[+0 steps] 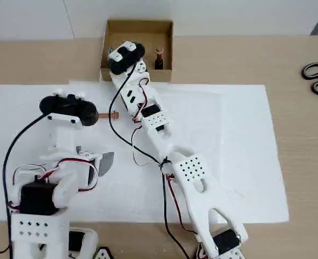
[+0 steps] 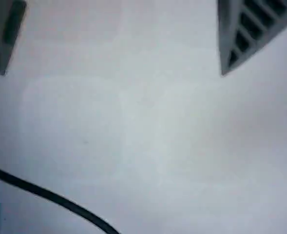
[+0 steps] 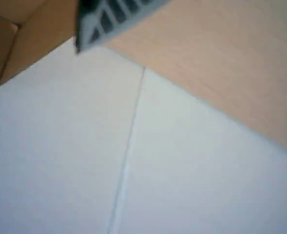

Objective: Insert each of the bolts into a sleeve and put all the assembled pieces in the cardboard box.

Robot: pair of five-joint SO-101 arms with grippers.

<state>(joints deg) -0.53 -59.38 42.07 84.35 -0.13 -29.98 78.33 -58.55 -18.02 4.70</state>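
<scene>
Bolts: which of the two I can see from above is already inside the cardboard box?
The bolt with the dark sleeve, in the right half of the box. The other bolt lies bare on the white sheet, outside the box.

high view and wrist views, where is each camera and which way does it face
High view: fixed above, looking down on the light wooden table, white rectangular sheet, brown cardboard box; both white arms show.
Left wrist view: on the left arm, facing down at the sheet; open left gripper and black cable show.
Right wrist view: on the right arm, facing the sheet's edge by the box; right gripper shows.
Shared: high and right wrist both show box, sheet, table.
</scene>
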